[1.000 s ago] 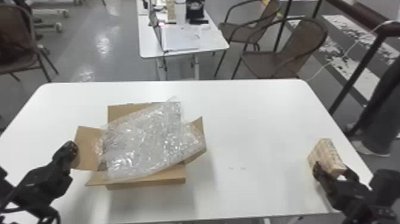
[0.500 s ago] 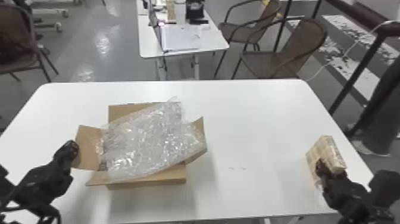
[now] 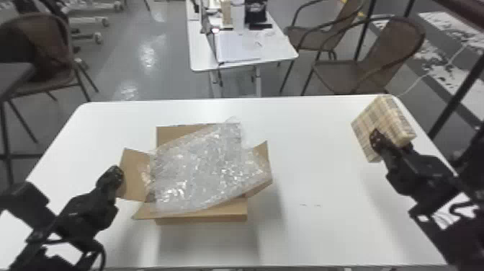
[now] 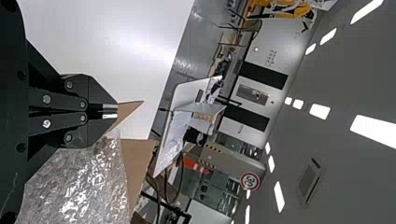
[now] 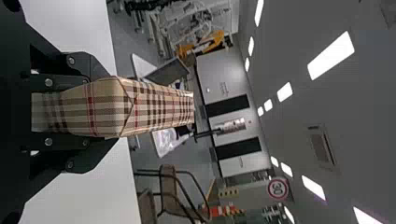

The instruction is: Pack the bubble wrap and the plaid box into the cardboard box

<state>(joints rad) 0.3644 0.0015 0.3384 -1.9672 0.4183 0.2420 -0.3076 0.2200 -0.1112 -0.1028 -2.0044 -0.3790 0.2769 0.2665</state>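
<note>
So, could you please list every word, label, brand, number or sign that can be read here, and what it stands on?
"30", on the round red-rimmed sign in the background.
Marks on the pale wall panel and far papers: too small to read.
Plaid box, bubble wrap, cardboard box: no readable text.

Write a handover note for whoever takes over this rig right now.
Left gripper: shut, empty, beside the left flap of the cardboard box.
Right gripper: closed on the plaid box, a finger on either side, at the right side of the table.
Cardboard box: open on the table, left of centre. The bubble wrap lies across its opening and over parts of the flaps.
Done: bubble wrap is on the box; plaid box is gripped.
Left: bring the plaid box over and put it in. The wrap probably needs tucking down too.
</note>
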